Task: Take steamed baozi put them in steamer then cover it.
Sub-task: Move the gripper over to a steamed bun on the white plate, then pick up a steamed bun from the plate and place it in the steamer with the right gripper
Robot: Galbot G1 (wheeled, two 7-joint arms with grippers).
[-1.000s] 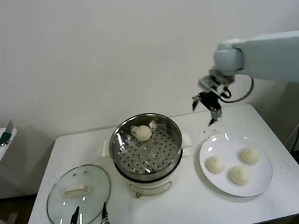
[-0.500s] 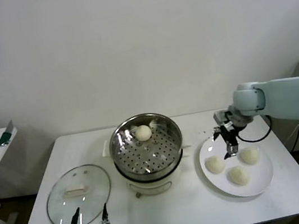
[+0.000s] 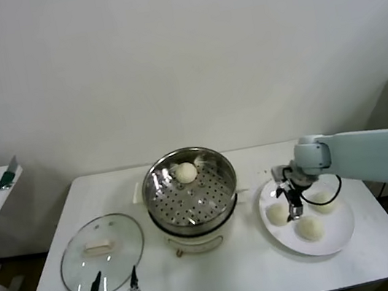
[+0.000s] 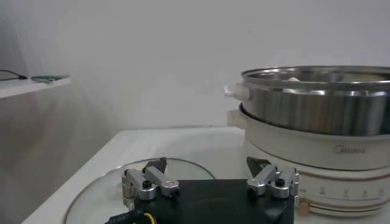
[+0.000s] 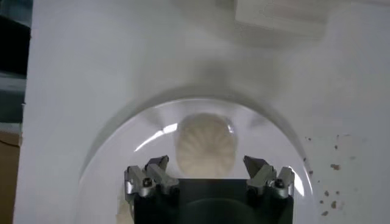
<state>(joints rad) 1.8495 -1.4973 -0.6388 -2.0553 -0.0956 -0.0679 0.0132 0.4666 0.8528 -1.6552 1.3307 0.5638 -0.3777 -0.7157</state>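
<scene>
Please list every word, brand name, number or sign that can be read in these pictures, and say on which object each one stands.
"Midea": grey brand lettering on the white base of the steamer, read in the left wrist view; it is faint, so the reading is not fully certain.
Small marks along the lower edge of that base: too small to read.
Plate, cover, baozi and both claws: no text visible.

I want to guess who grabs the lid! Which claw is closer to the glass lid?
The left claw. It sits open at the near edge of the glass lid. The right claw is far across the table, open above a bun on the plate.
</scene>
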